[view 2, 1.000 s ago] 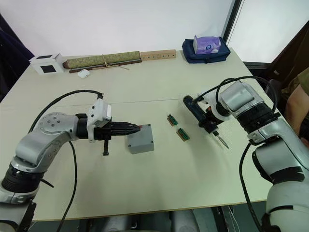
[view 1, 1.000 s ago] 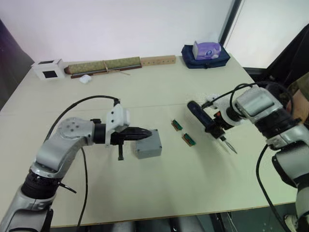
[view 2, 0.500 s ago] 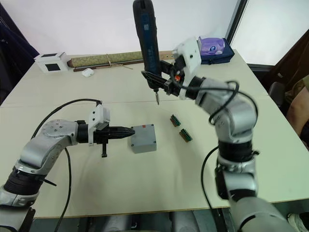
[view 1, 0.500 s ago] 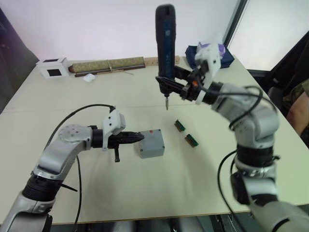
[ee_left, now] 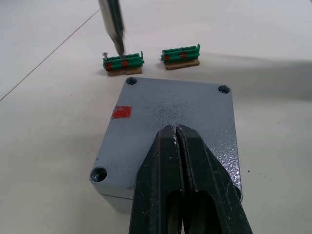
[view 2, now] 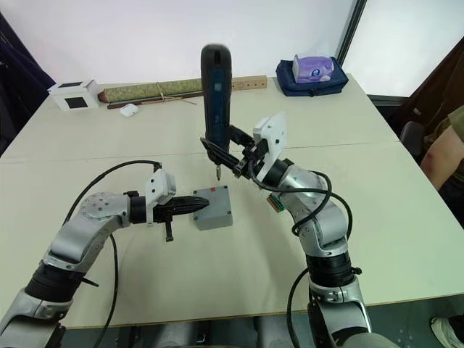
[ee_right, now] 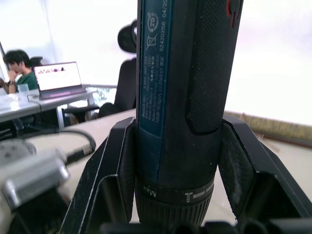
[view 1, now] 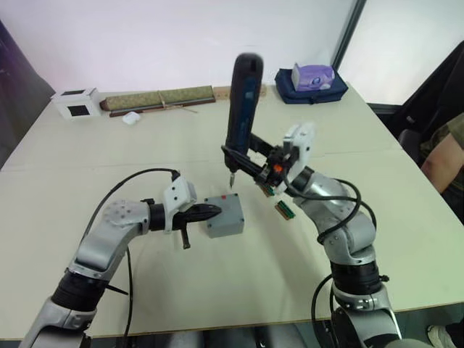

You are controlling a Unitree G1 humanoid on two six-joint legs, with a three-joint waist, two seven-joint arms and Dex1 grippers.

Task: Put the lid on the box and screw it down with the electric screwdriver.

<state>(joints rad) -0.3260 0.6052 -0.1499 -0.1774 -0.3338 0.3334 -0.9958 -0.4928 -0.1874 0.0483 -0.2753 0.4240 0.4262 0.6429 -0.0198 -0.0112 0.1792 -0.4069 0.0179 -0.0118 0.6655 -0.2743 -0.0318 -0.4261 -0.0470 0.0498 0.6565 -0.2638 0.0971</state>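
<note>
The shallow square grey cast-looking lid [ee_left: 170, 117], marked with a small red patch and with screw holes at its corners, is seated on top of the small square grey box [view 1: 225, 225], which stands near the middle of the pale table [view 1: 181, 290]. The left gripper [ee_left: 176, 141] is laid on the lid from the left, its two black fingers pressed together and holding nothing. The black stick-shaped electric screwdriver [view 1: 241, 101] is clasped upright between the fingers of the right gripper [ee_right: 175, 161], its thin metal bit [ee_left: 113, 27] pointing down just beyond the lid's far right corner. Two small green plastic blocks [ee_left: 124, 63] lie on the table just beyond the box, to its right.
</note>
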